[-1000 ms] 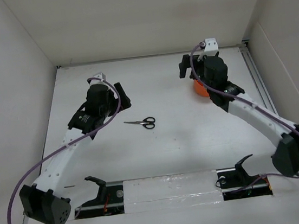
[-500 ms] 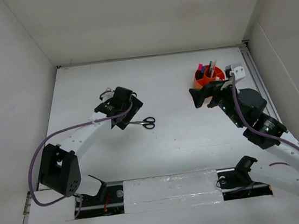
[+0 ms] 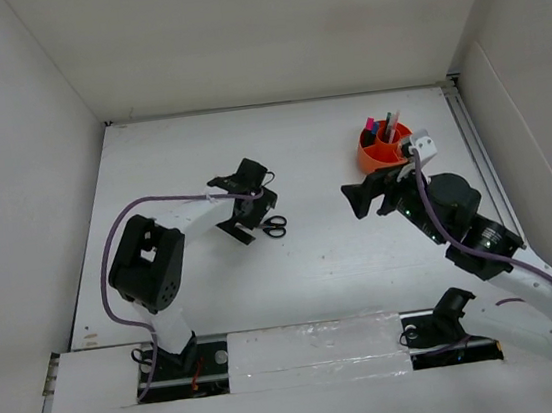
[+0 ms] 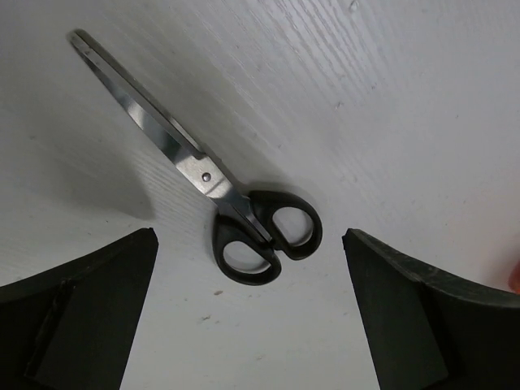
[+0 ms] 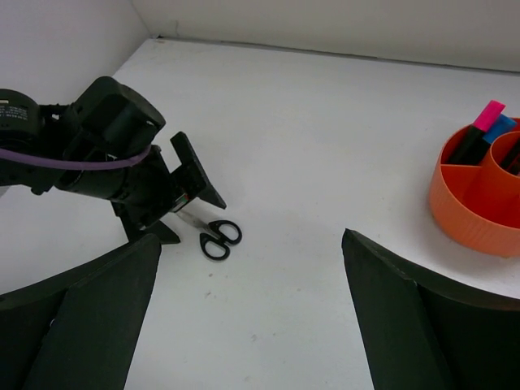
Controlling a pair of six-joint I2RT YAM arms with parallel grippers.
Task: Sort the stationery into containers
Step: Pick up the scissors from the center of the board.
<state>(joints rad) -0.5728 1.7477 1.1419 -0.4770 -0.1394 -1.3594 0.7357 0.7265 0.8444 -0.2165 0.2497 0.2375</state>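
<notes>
The black-handled scissors (image 4: pixel 266 236) lie flat and closed on the white table, blades pointing away from the handles. My left gripper (image 4: pixel 252 325) is open and empty, low over them, with a finger on either side of the handles. In the top view the left gripper (image 3: pixel 247 208) covers the blades and only the handles (image 3: pixel 274 226) show. The orange pot (image 3: pixel 382 151) stands at the back right and holds pink- and blue-capped markers (image 5: pixel 487 116) and pens. My right gripper (image 3: pixel 360 196) is open and empty, in front and to the left of the pot (image 5: pixel 474 197). The right wrist view also shows the scissors (image 5: pixel 218 238).
White walls close the table (image 3: pixel 323 261) at the back and on both sides. A metal rail (image 3: pixel 474 147) runs along the right edge. The left arm's purple cable (image 3: pixel 155 203) loops above the table on the left.
My left gripper has swung right and towards the near edge and come down over the scissors. My right arm has pulled back from over the pot, which now shows with markers in it.
</notes>
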